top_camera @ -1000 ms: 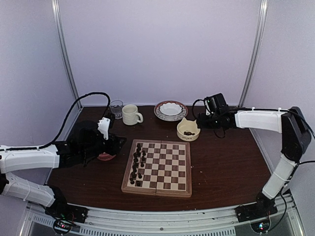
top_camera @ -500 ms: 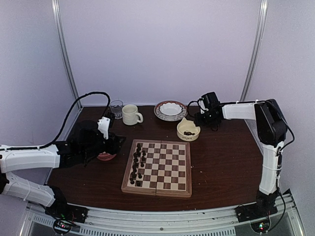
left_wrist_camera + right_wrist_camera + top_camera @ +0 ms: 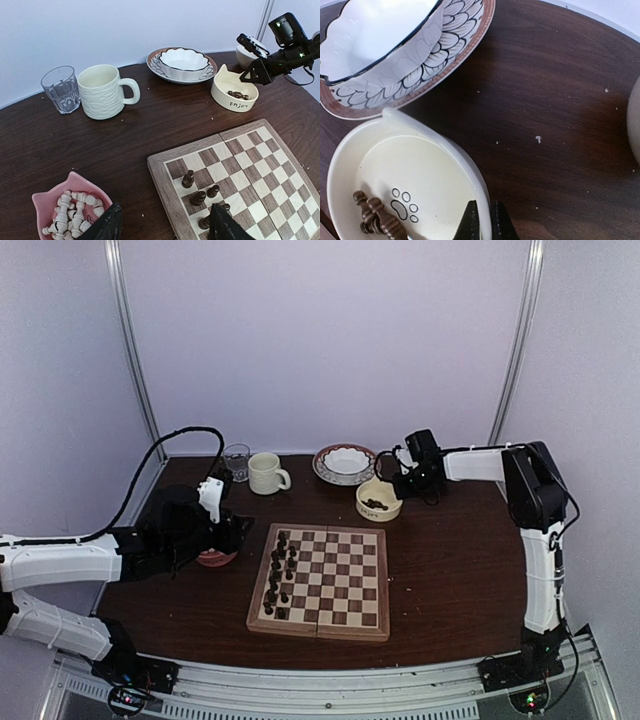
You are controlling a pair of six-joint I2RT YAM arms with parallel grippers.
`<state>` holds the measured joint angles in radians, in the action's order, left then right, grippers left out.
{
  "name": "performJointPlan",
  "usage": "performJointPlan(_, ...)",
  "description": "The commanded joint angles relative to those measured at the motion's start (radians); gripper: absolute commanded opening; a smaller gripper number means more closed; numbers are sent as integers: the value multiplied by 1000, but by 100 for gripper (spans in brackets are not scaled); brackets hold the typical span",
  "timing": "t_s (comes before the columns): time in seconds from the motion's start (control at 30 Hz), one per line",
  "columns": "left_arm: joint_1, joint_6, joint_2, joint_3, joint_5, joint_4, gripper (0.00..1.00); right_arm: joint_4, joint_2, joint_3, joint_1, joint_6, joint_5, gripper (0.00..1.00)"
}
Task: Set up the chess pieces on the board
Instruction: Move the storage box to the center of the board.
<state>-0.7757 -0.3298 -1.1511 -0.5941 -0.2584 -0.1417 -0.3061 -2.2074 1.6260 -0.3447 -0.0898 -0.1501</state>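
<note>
Dark brown turned chess pieces (image 3: 280, 570) stood in two ragged files along the left side of the square chequered wooden board (image 3: 350, 595). The board lay near the middle of the dark brown surface (image 3: 450, 570). We could not count the pieces, and several looked off their squares. Every other square of the board was bare.

A few loose dark pieces (image 3: 376, 218) lay in the cream cat-eared ceramic bowl (image 3: 420, 132), just beyond the board's far right corner. The pale cream pieces (image 3: 70, 210) sat heaped in a pink scalloped bowl (image 3: 42, 197) to the left of the board, with none on a square.

We judged the task less than half done. The dark side needed its last pieces and some tidying, and the whole pale side was not yet begun.

The right hand (image 3: 482, 222) had its fingers drawn narrow, pinching the cream bowl's rim. The left hand (image 3: 162, 230) hung with fingers spread wide, holding nothing, between the pink bowl and the board's left edge.

At the far side stood a white ribbed mug (image 3: 102, 92), a clear glass tumbler (image 3: 60, 90) and a flower-patterned bowl (image 3: 184, 60).
</note>
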Motion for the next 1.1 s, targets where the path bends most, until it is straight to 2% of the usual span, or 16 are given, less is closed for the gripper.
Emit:
performJointPlan(0.0, 6, 7, 3, -7, 3, -29, 60, 66, 80, -86, -3, 15, 49, 0)
performJointPlan(0.27, 6, -17, 5, -17, 28, -17, 60, 222, 296, -310, -54, 33, 211, 0)
performJointPlan(0.5, 5, -36, 15, -33, 67, 7, 59, 279, 482, -445, -127, 38, 376, 0)
performJointPlan(0.67, 6, -44, 35, -42, 91, 27, 59, 153, 618, -486, -145, -59, 340, 0)
performJointPlan(0.87, 6, -52, 40, -47, 106, 31, 59, -4, 811, -628, -145, -170, 309, 0)
performJointPlan(1.07, 4, -55, 11, -58, 111, 30, 58, 42, 945, -855, -143, -242, 327, 1)
